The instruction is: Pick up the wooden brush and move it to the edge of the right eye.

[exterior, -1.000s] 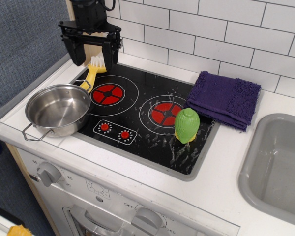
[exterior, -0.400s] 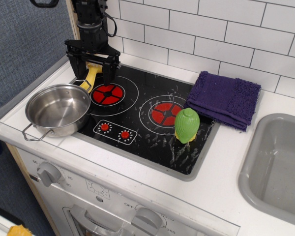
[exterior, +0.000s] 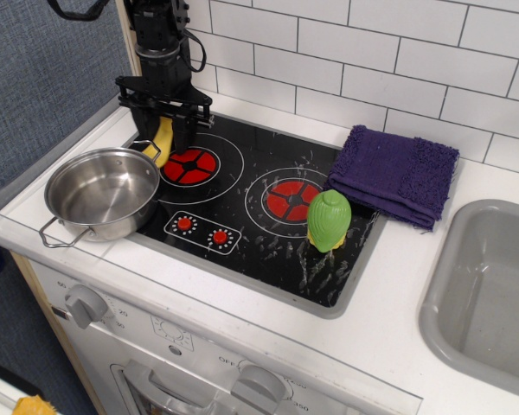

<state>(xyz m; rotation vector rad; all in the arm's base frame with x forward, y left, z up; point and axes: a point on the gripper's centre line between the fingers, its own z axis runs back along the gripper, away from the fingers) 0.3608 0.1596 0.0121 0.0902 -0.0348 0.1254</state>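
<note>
The wooden brush (exterior: 163, 140) lies at the back left of the black glass cooktop (exterior: 259, 251), between the pot and the left burner. Only part of its yellow handle shows; the bristles are hidden behind the gripper. My gripper (exterior: 163, 131) points straight down over it, with its black fingers (exterior: 181, 130) drawn in against both sides of the handle. The right eye (exterior: 291, 198), a red segmented burner disc with white rings, lies well to the right of the gripper.
A steel pot (exterior: 104, 192) stands just left of the brush, its handle close to the gripper. The left red burner (exterior: 189, 165) is beside it. A green lemon-shaped toy (exterior: 329, 220) stands on the right eye's front right rim. A purple towel (exterior: 396, 173) and a grey sink (exterior: 489, 294) are to the right.
The gripper came down onto the brush at the back left and its fingers narrowed from wide open to closed against the yellow handle. The brush has not moved.
</note>
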